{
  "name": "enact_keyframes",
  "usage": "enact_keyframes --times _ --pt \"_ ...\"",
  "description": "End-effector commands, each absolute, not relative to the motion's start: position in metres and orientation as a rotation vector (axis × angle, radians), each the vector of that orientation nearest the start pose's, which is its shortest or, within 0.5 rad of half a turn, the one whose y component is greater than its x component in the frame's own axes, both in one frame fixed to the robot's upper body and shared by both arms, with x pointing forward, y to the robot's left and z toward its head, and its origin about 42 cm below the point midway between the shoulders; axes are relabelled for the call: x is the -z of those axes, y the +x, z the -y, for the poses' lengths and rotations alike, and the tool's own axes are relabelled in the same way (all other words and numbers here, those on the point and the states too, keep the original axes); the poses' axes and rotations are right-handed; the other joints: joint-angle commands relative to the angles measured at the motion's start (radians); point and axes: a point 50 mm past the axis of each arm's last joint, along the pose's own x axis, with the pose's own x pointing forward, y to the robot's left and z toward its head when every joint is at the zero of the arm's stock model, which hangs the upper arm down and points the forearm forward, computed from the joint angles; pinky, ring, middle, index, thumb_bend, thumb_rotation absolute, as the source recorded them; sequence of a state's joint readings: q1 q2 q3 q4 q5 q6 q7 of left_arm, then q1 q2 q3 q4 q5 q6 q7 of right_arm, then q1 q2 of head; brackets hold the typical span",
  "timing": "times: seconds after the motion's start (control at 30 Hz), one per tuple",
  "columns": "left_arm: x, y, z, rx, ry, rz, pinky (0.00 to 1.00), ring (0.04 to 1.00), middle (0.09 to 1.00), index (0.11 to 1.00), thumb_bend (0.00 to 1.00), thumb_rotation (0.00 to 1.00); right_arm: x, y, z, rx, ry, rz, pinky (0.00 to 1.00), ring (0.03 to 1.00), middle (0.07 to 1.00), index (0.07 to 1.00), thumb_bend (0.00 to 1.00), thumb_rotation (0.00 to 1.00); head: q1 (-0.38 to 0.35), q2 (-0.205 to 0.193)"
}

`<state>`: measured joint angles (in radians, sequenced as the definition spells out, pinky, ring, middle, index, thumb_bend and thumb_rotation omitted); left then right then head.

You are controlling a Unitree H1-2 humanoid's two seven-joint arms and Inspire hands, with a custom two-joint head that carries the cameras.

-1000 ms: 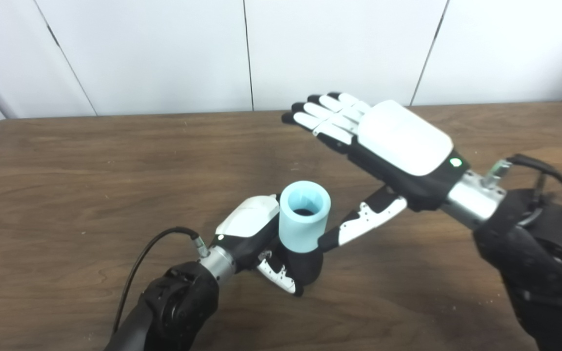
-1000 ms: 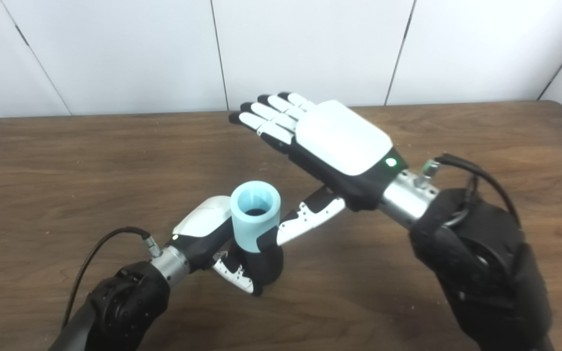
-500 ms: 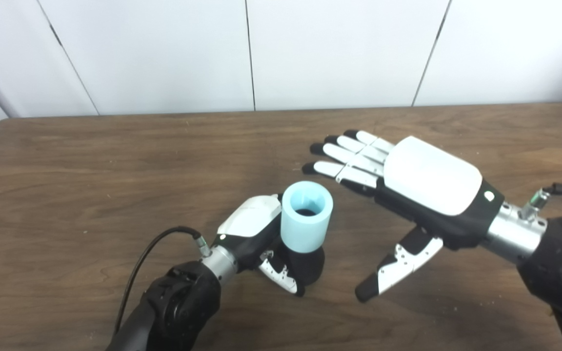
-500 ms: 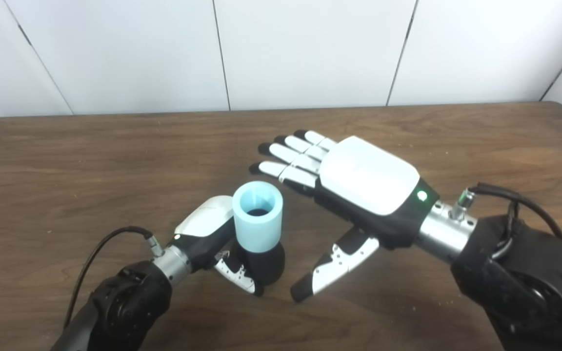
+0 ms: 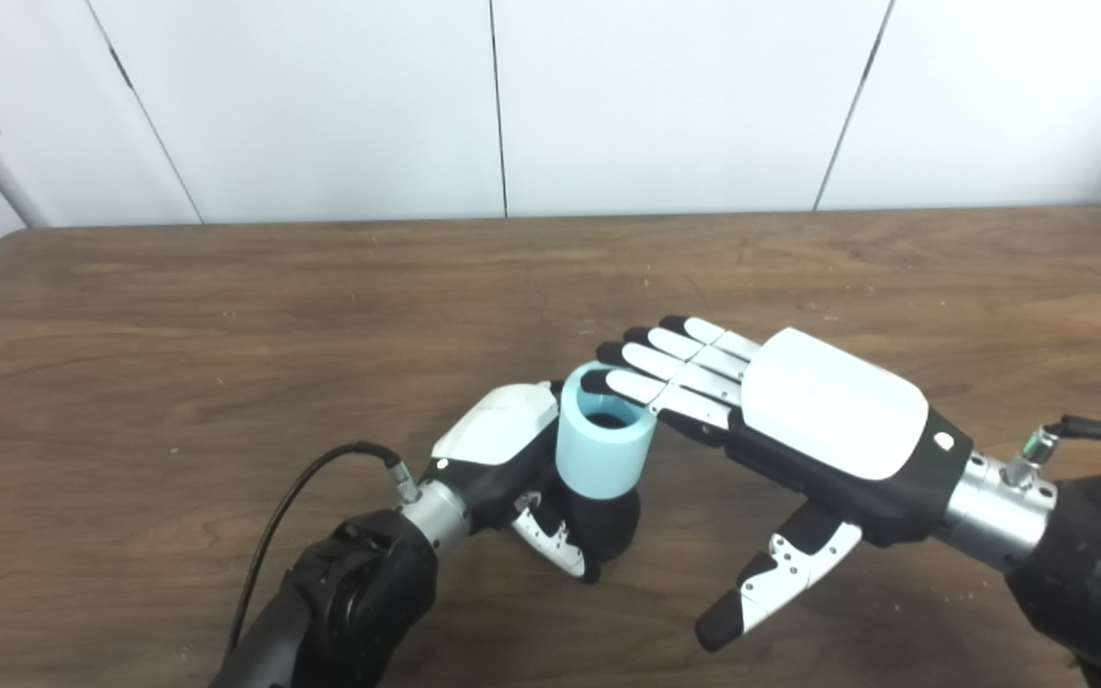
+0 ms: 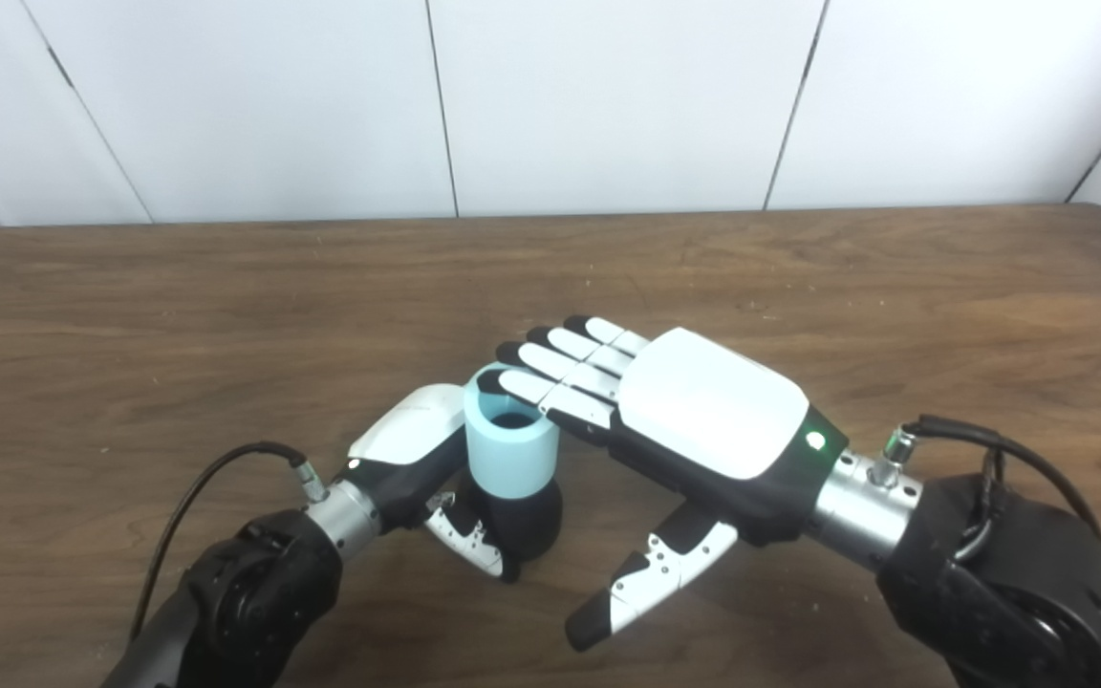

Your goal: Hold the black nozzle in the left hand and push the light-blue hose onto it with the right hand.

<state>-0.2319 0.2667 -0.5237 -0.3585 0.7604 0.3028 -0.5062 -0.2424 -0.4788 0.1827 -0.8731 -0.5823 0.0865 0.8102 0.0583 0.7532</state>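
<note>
A short light-blue hose [image 5: 605,451] stands upright on the black nozzle [image 5: 608,524], its open end facing up. My left hand [image 5: 512,459] is shut around the nozzle's black base on the wooden table [image 5: 178,334]; its fingers are mostly behind the nozzle. My right hand [image 5: 780,411] is open and flat, palm down, with its fingertips [image 5: 622,382] lying over the far right of the hose's top rim. Its thumb [image 6: 641,581] hangs down to the right of the nozzle, apart from it.
White wall panels [image 5: 665,96] stand behind the table's far edge. A black cable [image 5: 312,483] loops from my left wrist, and another cable [image 6: 966,440] rises from my right wrist.
My right hand has come down and toward the near edge of the table, and its fingertips now rest over the hose's rim. My left hand has held still. The camera has shifted slightly.
</note>
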Motion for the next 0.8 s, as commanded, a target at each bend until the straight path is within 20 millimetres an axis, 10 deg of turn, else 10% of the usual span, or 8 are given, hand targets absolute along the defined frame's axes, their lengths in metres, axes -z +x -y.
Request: enact_keyframes --times 0.0,0.53,0.63,0.77 --pt "-0.174 0.287 -0.127 0.774 1.087 0.093 1.00 0.731 0.553 0.441 0.51 0.00 -0.334 0.223 0.207 -0.669 -1.314 0.728 1.00 1.000 1.000 0.978 0.65 1.00 0.001 0.001" --pt "-0.169 0.287 -0.129 0.774 1.086 0.038 1.00 0.838 0.497 0.482 0.52 0.00 -0.339 0.222 0.195 -0.639 -1.250 0.798 1.00 1.000 1.000 0.973 0.67 1.00 0.001 0.004" --pt "-0.170 0.287 -0.129 0.772 1.087 0.028 1.00 0.884 0.734 0.483 0.52 0.03 -0.336 0.220 0.193 -0.646 -1.240 0.802 1.00 1.000 1.000 0.969 0.67 1.00 0.000 0.005" --pt "-0.170 0.288 -0.129 0.774 1.085 0.022 1.00 0.906 0.763 0.483 0.52 0.04 -0.332 0.220 0.192 -0.660 -1.235 0.797 1.00 1.000 1.000 0.974 0.67 1.00 0.001 0.006"
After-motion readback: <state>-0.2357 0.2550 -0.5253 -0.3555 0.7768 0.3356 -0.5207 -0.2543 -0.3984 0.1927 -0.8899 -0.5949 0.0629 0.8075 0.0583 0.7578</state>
